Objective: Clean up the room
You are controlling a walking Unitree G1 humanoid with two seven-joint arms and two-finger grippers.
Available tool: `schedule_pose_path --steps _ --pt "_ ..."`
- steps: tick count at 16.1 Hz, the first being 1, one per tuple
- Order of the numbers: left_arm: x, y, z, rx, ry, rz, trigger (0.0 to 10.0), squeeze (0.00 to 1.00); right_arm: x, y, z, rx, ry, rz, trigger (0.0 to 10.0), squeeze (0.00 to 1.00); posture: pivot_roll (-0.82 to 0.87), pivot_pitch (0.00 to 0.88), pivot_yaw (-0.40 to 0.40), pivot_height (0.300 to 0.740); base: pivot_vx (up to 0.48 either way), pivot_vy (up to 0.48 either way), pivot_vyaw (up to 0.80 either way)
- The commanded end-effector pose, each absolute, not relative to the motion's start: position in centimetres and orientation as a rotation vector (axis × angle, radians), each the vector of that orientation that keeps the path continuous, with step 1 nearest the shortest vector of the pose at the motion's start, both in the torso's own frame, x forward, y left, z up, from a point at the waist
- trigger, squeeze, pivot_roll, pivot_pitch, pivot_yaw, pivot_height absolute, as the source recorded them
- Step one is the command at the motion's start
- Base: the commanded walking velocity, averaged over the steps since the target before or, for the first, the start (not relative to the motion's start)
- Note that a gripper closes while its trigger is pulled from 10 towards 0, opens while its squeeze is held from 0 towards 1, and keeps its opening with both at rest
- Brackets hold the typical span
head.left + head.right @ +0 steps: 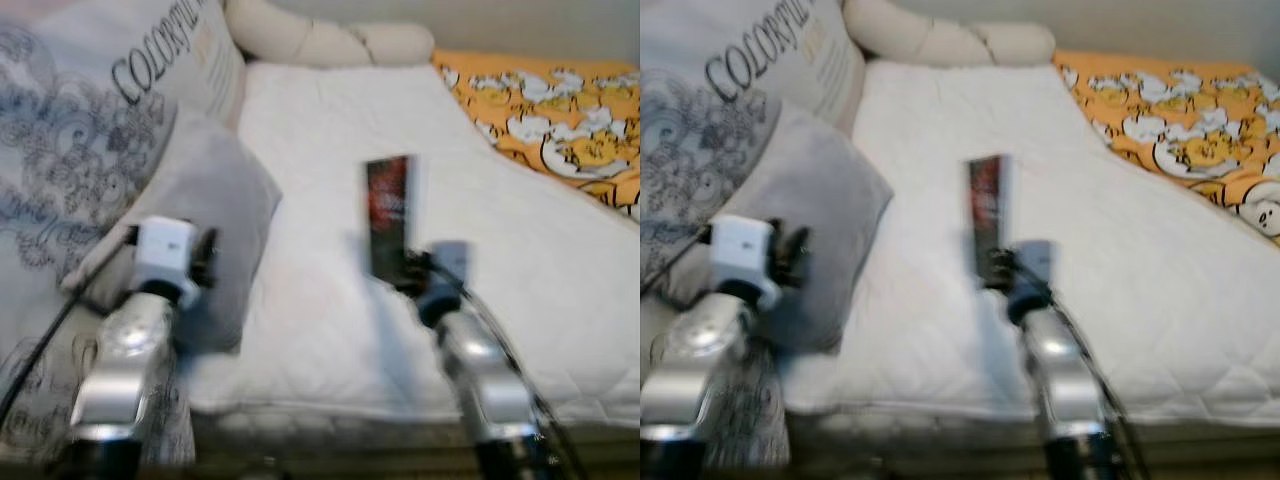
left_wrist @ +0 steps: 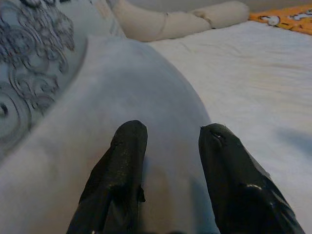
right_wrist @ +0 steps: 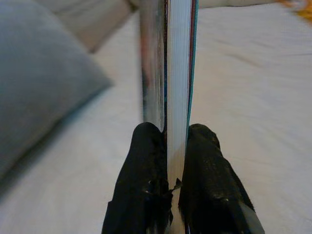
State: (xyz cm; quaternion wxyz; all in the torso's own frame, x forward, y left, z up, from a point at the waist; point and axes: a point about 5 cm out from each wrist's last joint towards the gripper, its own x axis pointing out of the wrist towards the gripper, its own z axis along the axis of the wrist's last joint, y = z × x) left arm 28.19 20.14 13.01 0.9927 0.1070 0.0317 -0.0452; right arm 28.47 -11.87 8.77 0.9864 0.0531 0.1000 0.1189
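Book (image 1: 388, 215) cover blurred, patterned pillow (image 1: 60, 130) cut off

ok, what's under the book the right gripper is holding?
The right gripper is shut on the book, holding it on edge above the white quilted mattress. Beneath it lies bare white quilting; the strip directly behind the book and fingers is hidden.

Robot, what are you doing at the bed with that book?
The robot stands at the bed tidying up. Its right gripper is shut on a thin book, holding it on edge above the white mattress. Its left gripper is open and hovers over a gray pillow lying beside a bigger patterned cushion. An orange blanket with a cartoon print lies on the far side of the bed.
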Motion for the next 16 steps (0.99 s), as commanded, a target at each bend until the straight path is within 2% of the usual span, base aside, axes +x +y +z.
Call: schedule_pose_path --steps 1,9,12,14,15,16 --pt "28.5 19.0 13.6 0.212 0.035 -0.132 10.0 0.00 28.7 -12.8 9.5 0.104 0.170 0.224 10.0 0.00 0.11 0.000 -0.024 0.740 0.262 0.000 0.00" --pt "28.7 18.7 13.7 0.227 0.030 -0.165 10.0 0.00 29.0 -13.0 9.3 0.115 0.191 0.264 10.0 0.00 0.11 0.000 -0.016 0.740 0.000 0.000 0.00" --pt "28.5 18.1 13.6 0.253 0.040 -0.238 10.0 0.00 29.5 -12.5 9.0 0.189 0.240 0.277 10.0 0.00 0.10 0.000 -0.010 0.740 0.000 0.000 0.00" --pt "27.8 17.6 13.3 0.290 0.069 -0.391 10.0 0.00 30.6 -11.6 8.4 0.318 0.314 0.334 10.0 0.00 0.11 0.000 -0.009 0.740 0.000 0.000 0.00" --pt "26.8 16.9 13.2 0.281 0.093 -0.543 10.0 0.00 31.3 -10.3 7.2 0.476 0.455 0.455 10.0 0.00 0.13 0.000 -0.020 0.740 0.000 0.000 0.00" --pt "26.6 16.7 13.2 0.280 0.093 -0.576 10.0 0.00 31.4 -10.0 7.0 0.495 0.481 0.477 10.0 0.00 0.13 0.000 -0.020 0.740 0.000 0.000 0.00"
